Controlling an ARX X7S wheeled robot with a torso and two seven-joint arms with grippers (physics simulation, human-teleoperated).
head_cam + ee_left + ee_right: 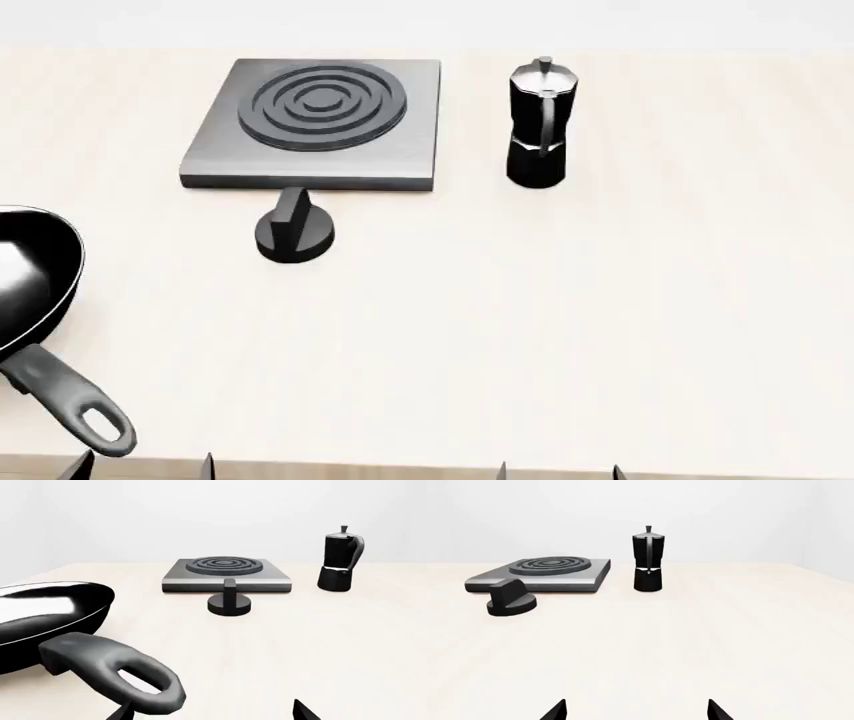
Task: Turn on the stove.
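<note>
On the far left of the head view lies the frying pan (27, 290), black and shiny, partly cut by the picture's edge, with its grey handle (74, 405) pointing toward the near edge of the table (601, 330). The left gripper (144, 466) shows only as two dark fingertips at the bottom edge, just beside the handle's end; they stand apart, with nothing between them (the left wrist view shows the same two tips, well separated).

Further right, at the far side of the table, sits the stove (227, 160), a flat grey metal slab with a dark burner (322, 103) of concentric rings on top. Its knob (295, 232), small, black and round with an upright ridge, rests on the table just in front of the slab's near edge, very close to it; no gripper touches it.

To the right of the stove stands the moka pot (539, 125), upright, near the slab but apart from it.

The right gripper (558, 472) also shows two tips at the bottom edge, spread apart and holding nothing, well apart from the knob.
</note>
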